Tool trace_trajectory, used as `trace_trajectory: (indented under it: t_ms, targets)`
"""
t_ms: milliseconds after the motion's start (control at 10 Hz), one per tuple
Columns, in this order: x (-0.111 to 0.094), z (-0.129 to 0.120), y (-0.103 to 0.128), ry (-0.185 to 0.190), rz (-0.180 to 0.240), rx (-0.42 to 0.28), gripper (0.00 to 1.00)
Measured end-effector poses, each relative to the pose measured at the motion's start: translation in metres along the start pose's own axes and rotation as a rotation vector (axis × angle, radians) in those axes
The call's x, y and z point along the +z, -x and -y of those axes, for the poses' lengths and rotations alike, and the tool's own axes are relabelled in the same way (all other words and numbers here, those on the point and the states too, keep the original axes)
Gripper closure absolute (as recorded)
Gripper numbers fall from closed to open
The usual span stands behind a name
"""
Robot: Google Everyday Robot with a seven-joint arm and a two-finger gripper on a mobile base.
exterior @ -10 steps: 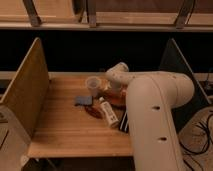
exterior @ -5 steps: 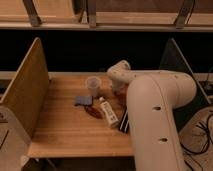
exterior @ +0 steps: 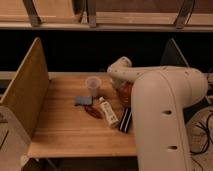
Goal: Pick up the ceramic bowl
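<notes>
The orange-red ceramic bowl is held above the wooden table near its right edge, partly hidden behind my white arm. My gripper reaches down from the bent wrist and holds the bowl. A broad part of the bowl's glossy side shows. A pale translucent plastic cup stands just left of the bowl. A small dark red flat utensil lies in front of the cup.
A blue-grey flat object, a white bottle lying on its side and a black object lie on the table. A wooden side panel stands at the left and a dark panel at the right.
The arm's wrist has shifted slightly up and to the right with the bowl. The other objects on the table have not moved.
</notes>
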Motion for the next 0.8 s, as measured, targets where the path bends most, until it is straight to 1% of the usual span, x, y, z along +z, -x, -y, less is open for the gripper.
trace_trajectory:
  t_ms: [100,400,600,800]
  targets:
    - [-0.013,-0.007,-0.002,0.010,0.022,-0.009,1.00]
    - [-0.042,-0.023,-0.006,0.033,0.074,-0.032,1.00]
    - [-0.056,-0.028,-0.005,0.036,0.101,-0.046,1.00]
    - [-0.074,-0.037,-0.001,0.040,0.147,-0.071,1.00]
